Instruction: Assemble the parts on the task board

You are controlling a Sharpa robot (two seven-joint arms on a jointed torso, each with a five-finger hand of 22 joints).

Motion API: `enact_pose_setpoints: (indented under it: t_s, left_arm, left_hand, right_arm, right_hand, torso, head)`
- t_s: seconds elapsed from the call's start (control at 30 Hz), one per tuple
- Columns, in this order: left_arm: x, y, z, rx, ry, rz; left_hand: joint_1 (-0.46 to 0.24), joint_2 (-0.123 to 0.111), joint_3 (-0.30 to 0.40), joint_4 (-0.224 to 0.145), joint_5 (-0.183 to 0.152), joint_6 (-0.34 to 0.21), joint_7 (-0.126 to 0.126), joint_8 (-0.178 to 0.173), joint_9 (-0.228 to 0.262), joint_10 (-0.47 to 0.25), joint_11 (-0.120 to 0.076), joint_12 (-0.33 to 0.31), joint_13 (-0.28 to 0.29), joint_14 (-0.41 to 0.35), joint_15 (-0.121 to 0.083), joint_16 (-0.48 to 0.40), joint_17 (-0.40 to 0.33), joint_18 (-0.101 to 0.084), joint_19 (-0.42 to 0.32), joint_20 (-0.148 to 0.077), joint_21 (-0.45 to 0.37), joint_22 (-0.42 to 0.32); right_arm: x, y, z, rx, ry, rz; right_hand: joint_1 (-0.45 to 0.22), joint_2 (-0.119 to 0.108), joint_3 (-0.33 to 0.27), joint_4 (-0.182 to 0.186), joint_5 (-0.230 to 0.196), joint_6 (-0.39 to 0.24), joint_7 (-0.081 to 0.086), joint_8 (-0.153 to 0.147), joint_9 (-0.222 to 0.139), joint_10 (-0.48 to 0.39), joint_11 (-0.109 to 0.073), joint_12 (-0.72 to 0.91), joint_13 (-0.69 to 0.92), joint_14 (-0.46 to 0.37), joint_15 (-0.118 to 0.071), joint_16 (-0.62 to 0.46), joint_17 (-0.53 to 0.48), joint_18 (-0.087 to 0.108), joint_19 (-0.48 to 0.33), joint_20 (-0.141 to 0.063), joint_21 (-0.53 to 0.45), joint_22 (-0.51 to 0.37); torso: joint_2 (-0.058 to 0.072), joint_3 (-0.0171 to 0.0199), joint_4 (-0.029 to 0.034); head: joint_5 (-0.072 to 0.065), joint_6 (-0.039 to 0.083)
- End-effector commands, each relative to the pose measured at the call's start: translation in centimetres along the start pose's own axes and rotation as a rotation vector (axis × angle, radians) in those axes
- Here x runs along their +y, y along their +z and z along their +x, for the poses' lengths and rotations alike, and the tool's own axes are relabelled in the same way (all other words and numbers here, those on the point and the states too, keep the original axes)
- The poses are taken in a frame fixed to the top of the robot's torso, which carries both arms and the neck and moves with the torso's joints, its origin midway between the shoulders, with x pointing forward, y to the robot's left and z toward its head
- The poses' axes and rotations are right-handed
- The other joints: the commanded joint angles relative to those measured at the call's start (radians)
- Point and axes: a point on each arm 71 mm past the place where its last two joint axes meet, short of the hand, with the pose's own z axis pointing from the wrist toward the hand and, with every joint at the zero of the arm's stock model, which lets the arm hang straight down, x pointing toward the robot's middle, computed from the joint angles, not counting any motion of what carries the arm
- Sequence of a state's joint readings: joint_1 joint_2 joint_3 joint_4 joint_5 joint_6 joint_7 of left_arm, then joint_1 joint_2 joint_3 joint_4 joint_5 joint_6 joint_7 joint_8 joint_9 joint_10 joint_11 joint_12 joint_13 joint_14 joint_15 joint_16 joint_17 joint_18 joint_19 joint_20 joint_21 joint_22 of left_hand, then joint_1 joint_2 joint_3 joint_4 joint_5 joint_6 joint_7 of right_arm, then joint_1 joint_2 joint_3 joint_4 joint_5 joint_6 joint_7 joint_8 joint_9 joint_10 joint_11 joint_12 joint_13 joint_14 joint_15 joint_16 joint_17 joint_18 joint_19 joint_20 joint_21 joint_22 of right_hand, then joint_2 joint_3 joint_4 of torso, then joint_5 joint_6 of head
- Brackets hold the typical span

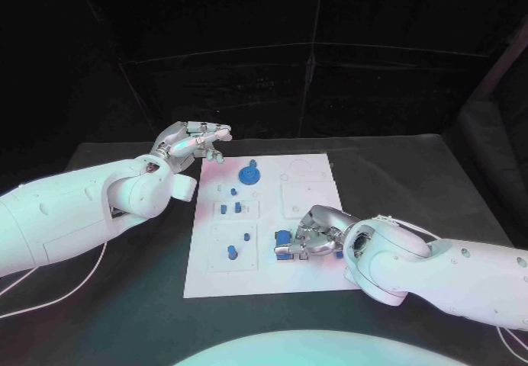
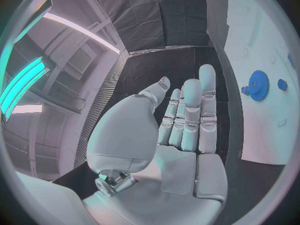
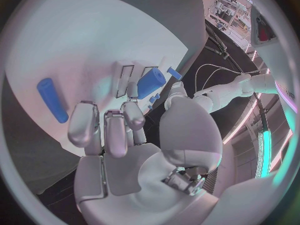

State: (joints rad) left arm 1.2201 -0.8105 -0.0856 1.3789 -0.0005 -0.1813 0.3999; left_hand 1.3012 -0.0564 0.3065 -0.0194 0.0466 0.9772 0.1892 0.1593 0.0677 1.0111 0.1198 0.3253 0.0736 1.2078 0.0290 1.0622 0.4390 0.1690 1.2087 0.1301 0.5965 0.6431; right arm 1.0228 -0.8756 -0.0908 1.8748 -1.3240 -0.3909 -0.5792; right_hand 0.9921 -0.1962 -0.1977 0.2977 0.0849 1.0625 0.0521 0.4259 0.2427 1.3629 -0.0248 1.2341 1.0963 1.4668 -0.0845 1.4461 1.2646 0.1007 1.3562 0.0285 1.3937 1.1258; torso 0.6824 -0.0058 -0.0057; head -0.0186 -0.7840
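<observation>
Where the white rectangular task board (image 1: 268, 229) lies mid-surface, a small blue block-shaped part (image 1: 288, 252) sits at its near right edge, near the right hand (image 1: 313, 235), whose fingers curl above the board, holding nothing. Across the board's far left corner, the left hand (image 1: 194, 142) hovers with fingers extended, holding nothing, beside a blue plastic gear (image 1: 251, 176).

black table (image 1: 440, 175) | black curtain backdrop (image 1: 330, 84) | ceiling light strips (image 2: 25, 80)
</observation>
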Motion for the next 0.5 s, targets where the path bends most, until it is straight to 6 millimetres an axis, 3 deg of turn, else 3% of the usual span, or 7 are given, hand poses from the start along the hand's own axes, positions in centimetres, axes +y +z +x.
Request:
enact_pose_setpoints:
  t_s: [0.03, 0.17, 0.23, 0.33, 0.5]
  left_arm:
    - [-0.12, 0.02, 0.10, 0.012, -0.007, 0.004]
    - [-0.11, 0.03, 0.09, 0.012, -0.007, 0.004]
    - [-0.11, 0.03, 0.10, 0.012, -0.007, 0.004]
    - [-0.11, 0.04, 0.10, 0.012, -0.007, 0.004]
    - [-0.10, 0.04, 0.09, 0.012, -0.007, 0.004]
  left_hand:
    - [0.006, 0.001, -0.005, -0.001, 0.004, -0.007, 0.002, 0.003, 0.001, -0.006, -0.001, 0.005, 0.001, -0.005, 0.001, 0.002, -0.001, 0.014, 0.007, -0.002, -0.004, -0.001]
    - [0.006, 0.001, -0.005, -0.001, 0.004, -0.007, 0.002, 0.003, 0.001, -0.006, -0.001, 0.005, 0.001, -0.005, 0.001, 0.002, -0.001, 0.014, 0.007, -0.002, -0.004, -0.001]
    - [0.006, 0.001, -0.005, -0.001, 0.004, -0.007, 0.002, 0.003, 0.001, -0.006, -0.001, 0.005, 0.001, -0.005, 0.001, 0.002, -0.001, 0.014, 0.007, -0.002, -0.004, -0.001]
    - [0.006, 0.001, -0.005, -0.001, 0.004, -0.007, 0.002, 0.003, 0.001, -0.006, -0.001, 0.005, 0.001, -0.005, 0.001, 0.002, -0.001, 0.014, 0.007, -0.002, -0.004, -0.001]
    - [0.006, 0.001, -0.005, -0.001, 0.004, -0.007, 0.002, 0.003, 0.001, -0.006, -0.001, 0.005, 0.001, -0.005, 0.001, 0.002, -0.001, 0.014, 0.007, -0.002, -0.004, -0.001]
  right_arm:
    - [0.34, -0.16, 0.00, 0.000, -0.016, -0.027]
    - [0.47, -0.28, 0.05, 0.005, -0.028, -0.038]
    - [0.47, -0.29, 0.03, 0.002, -0.040, -0.039]
    - [0.48, -0.31, -0.05, -0.010, -0.055, -0.036]
    - [0.43, -0.32, -0.23, -0.035, -0.070, -0.028]
  right_hand:
    - [0.031, 0.029, 0.019, -0.001, 0.037, -0.002, 0.001, -0.005, 0.006, 0.000, 0.005, -0.004, 0.007, 0.052, 0.001, -0.003, 0.006, -0.014, -0.002, 0.001, -0.003, 0.003]
    - [0.144, 0.078, 0.058, -0.019, 0.074, 0.004, -0.002, -0.004, 0.017, 0.005, 0.003, -0.002, 0.017, 0.054, -0.001, 0.001, 0.016, -0.016, 0.002, 0.000, 0.000, 0.011]
    - [0.223, 0.098, 0.080, -0.053, 0.107, 0.007, -0.003, -0.003, 0.022, 0.006, 0.000, -0.002, 0.020, 0.055, -0.002, 0.003, 0.021, -0.016, 0.003, -0.002, 0.001, 0.014]
    - [0.291, 0.112, 0.093, -0.092, 0.117, 0.011, -0.005, 0.000, 0.028, 0.009, -0.001, -0.001, 0.026, 0.056, -0.004, 0.006, 0.029, -0.017, 0.006, -0.003, 0.003, 0.020]
    - [0.316, 0.133, 0.096, -0.107, 0.114, 0.019, -0.008, 0.003, 0.033, 0.014, -0.004, 0.004, 0.036, 0.058, -0.006, 0.011, 0.039, -0.018, 0.008, -0.005, 0.005, 0.025]
  torso:
    - [0.000, 0.0011, -0.0010]
    - [0.000, 0.0008, -0.0013]
    - [0.000, 0.0008, -0.0012]
    - [0.000, 0.0001, 0.0005]
    - [0.000, 0.0003, 0.0012]
  head:
    - [0.000, 0.001]
    - [0.001, 0.003]
    - [0.001, 0.003]
    - [0.000, 0.002]
    - [0.001, 0.001]
